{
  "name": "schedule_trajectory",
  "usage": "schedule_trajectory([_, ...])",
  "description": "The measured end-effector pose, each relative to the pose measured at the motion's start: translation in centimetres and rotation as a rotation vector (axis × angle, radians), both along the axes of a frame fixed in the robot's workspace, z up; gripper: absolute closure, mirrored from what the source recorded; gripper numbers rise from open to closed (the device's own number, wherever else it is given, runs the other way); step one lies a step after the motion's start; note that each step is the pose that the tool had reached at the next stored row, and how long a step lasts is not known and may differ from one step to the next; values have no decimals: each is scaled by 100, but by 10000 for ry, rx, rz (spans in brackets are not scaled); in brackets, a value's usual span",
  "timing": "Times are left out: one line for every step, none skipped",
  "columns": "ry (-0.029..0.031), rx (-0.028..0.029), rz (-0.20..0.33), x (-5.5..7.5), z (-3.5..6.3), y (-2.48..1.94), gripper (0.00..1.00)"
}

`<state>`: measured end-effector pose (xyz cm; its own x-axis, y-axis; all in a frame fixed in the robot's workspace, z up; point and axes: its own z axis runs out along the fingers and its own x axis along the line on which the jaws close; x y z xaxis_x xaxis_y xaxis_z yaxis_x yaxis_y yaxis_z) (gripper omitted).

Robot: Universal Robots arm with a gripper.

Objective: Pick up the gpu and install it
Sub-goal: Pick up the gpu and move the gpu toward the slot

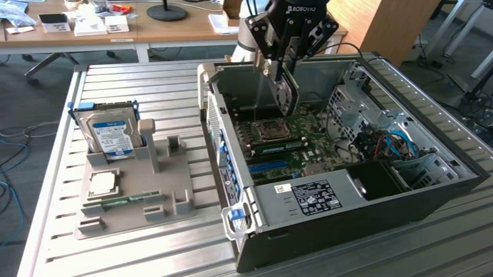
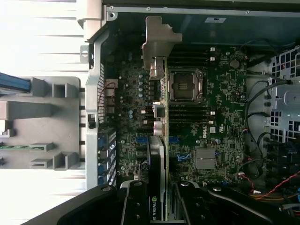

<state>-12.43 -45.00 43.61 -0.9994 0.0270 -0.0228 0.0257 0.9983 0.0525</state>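
gpu [image 1: 287, 95] over motherboard [image 1: 308, 130] inside case [image 1: 347, 214]; tray [image 1: 131, 199] at exterior view's left of case, hard drive [image 1: 114, 134] on it.

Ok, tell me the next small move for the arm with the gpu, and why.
Probably a slow, short descent: the jaws hold the gpu upright, edge down, inside the open case, apparently just above the motherboard and not yet seated. Whether it lines up, I cannot tell.

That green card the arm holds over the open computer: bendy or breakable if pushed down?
Probably stiff: the card hangs straight from the jaws with no sag. Likely fragile too, being thin with bare circuitry. Its metal bracket and black block suggest some heft, so an uneven push might tilt it in the grip.
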Motion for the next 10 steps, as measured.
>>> schedule_trajectory([0,0,0,16,0,0,73])
schedule_trajectory([0,0,0,30,0,0,73])
schedule_trajectory([0,0,0,44,0,0,73])
schedule_trajectory([0,0,0,58,0,0,73])
schedule_trajectory([-1,0,-1,72,0,0,73])
schedule_trajectory([-1,0,-1,85,0,0,73])
schedule_trajectory([0,0,-1,100,0,0,73])
schedule_trajectory([0,-1,0,113,0,0,73])
schedule_trajectory([0,-1,0,123,0,0,73])
schedule_trajectory([0,-1,0,130,0,0,73])
